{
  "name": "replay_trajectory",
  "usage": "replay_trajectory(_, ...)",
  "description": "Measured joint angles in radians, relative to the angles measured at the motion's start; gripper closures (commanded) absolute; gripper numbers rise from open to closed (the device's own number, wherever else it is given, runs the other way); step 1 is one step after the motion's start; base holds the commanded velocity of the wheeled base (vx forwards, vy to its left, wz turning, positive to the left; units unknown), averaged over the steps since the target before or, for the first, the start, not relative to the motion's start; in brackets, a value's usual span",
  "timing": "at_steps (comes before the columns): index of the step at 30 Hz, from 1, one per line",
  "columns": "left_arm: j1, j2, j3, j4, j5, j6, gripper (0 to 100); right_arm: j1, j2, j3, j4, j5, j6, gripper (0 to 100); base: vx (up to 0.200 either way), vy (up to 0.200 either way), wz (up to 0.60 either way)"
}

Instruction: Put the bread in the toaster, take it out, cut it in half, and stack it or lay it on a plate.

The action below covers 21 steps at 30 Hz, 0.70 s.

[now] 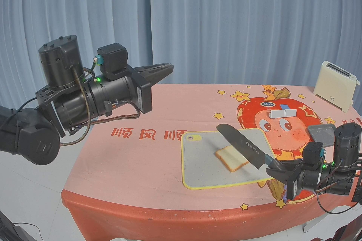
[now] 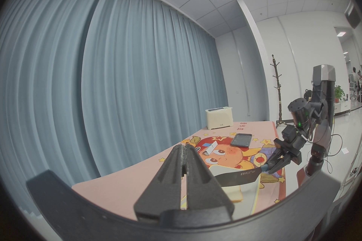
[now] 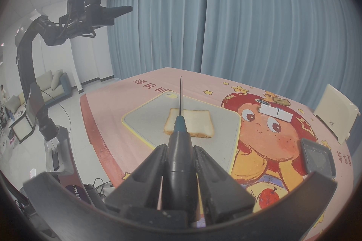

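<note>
Right pincer (image 1: 273, 169) is clamped on the handle of the knife (image 1: 241, 145), with the blade reaching out over the slice of bread (image 1: 225, 155). Can't tell if the edge is actually touching it. The bread lies flat and whole on the yellow-rimmed cutting board (image 1: 203, 170), on the pink table (image 1: 124, 170). Left pincer (image 1: 166, 68) is closed with nothing in it, raised over the table's left side, well apart from the board. The toaster (image 1: 335, 85) sits at the far right corner, and a dark square plate (image 1: 320, 134) is between it and the right arm.
</note>
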Motion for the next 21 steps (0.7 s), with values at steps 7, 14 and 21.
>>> replay_trajectory(7,-0.017,0.055,-0.028,0.000,0.041,-0.010,100,0.001,0.000,0.000,0.000,-0.001,0.000,100,0.000,0.000,0.00)
replay_trajectory(14,-0.021,0.092,-0.048,0.000,0.047,-0.011,100,0.000,0.003,-0.002,-0.001,-0.002,0.003,100,0.000,0.000,0.00)
replay_trajectory(21,-0.044,0.143,-0.111,-0.001,0.045,-0.012,100,0.001,0.012,-0.003,-0.001,-0.022,0.004,100,0.000,0.000,0.00)
